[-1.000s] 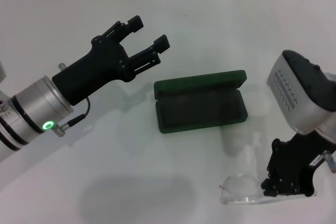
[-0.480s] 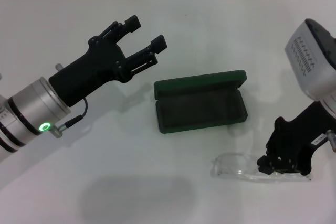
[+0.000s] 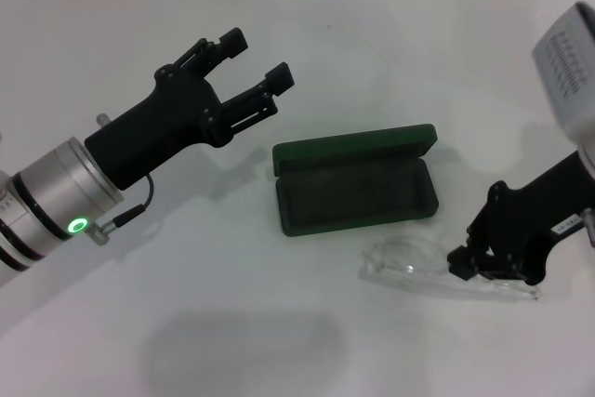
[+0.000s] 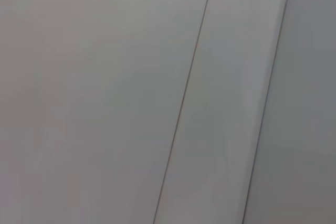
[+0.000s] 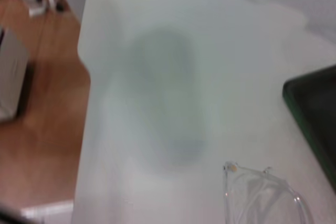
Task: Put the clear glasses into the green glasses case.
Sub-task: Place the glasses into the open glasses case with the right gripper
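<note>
The green glasses case (image 3: 355, 191) lies open in the middle of the white table, lid folded back, dark lining showing; its corner (image 5: 314, 114) shows in the right wrist view. The clear glasses (image 3: 409, 262) hang just off the case's near right corner, held at the middle by my right gripper (image 3: 474, 269), which is shut on them. Their lens (image 5: 260, 195) shows in the right wrist view. My left gripper (image 3: 256, 58) hovers open to the left of the case, behind it, with nothing between its fingers.
The white table (image 3: 232, 323) runs to a tiled wall at the back. In the right wrist view the table's edge (image 5: 84, 103) drops to a wooden floor. The left wrist view shows only plain wall panels.
My right gripper has lifted the clear glasses from the table's near right part and carried them left and back toward the case. The left arm has barely moved.
</note>
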